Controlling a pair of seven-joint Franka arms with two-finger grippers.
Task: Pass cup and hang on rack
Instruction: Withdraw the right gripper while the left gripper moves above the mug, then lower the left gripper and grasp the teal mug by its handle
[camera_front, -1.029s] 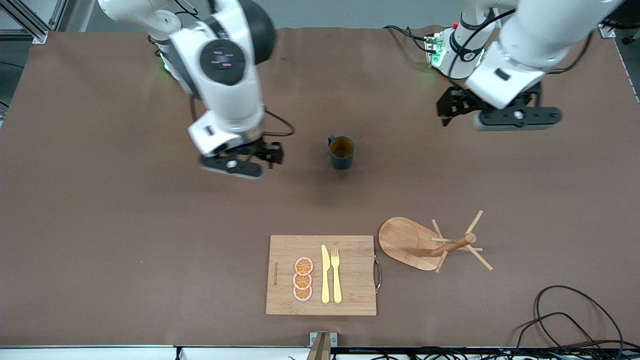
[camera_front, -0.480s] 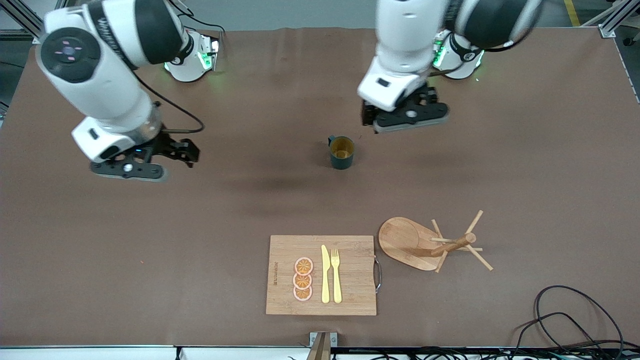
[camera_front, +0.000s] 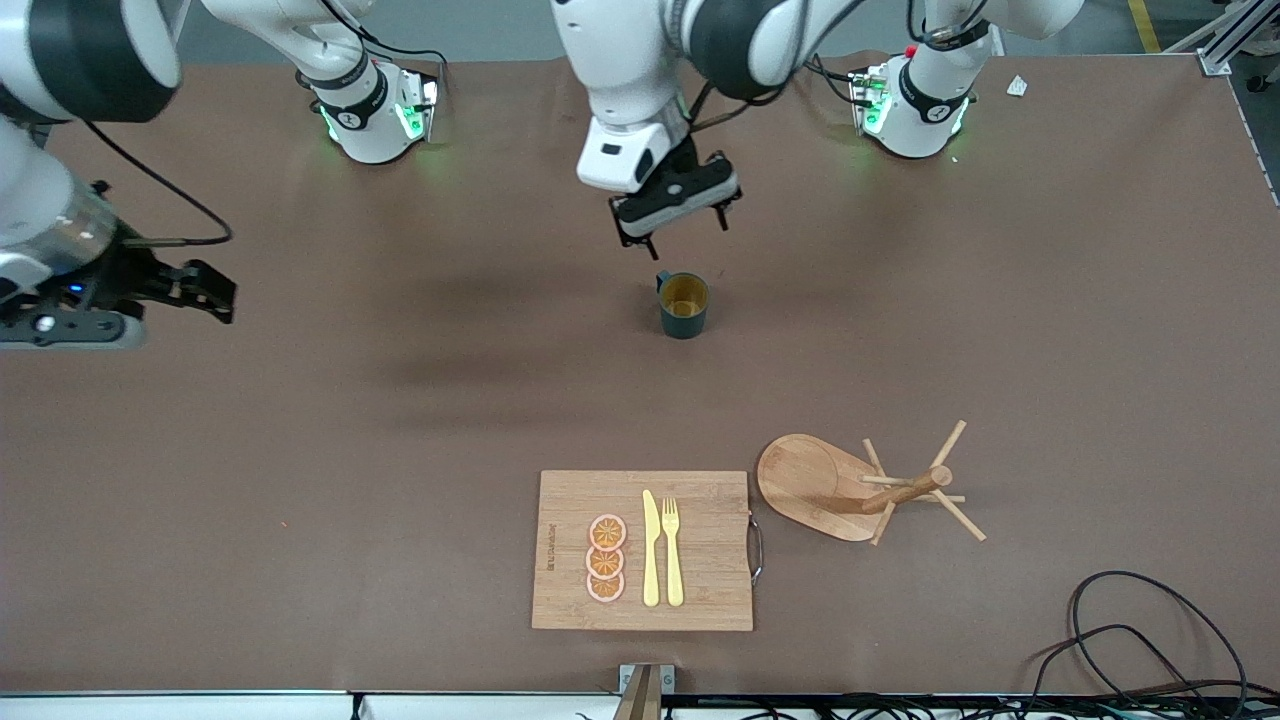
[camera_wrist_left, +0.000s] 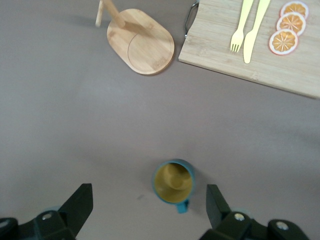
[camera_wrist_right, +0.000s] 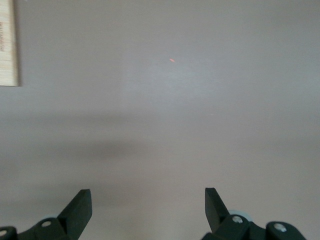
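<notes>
1. One cup (camera_front: 684, 304) stands upright mid-worktop, mouth up w/ ochre inside showing, handle (camera_wrist_left: 183, 207) facing the robots' bases. Nothing touches it, so the pick isn't made yet.
2. Left pincer (camera_front: 676, 208) is still high above the cup, slightly toward the bases, fingers (camera_wrist_left: 80, 206) wide apart and empty; prob. lined up to drop around the wall or handle.
3. Rack (camera_front: 868, 487) sits nearer the front camera than the cup, toward the left arm's end, pegs free.
4. Cutting board (camera_front: 644, 550) w/ knife (camera_front: 650, 548), fork (camera_front: 672, 550) and orange slices (camera_front: 606, 558) lies beside the rack; not part of the job.
5. Right pincer (camera_front: 75, 305) is still moving outward over bare worktop (camera_wrist_right: 160, 100) at its own end, fingers apart, empty; likely keeping clear.
</notes>
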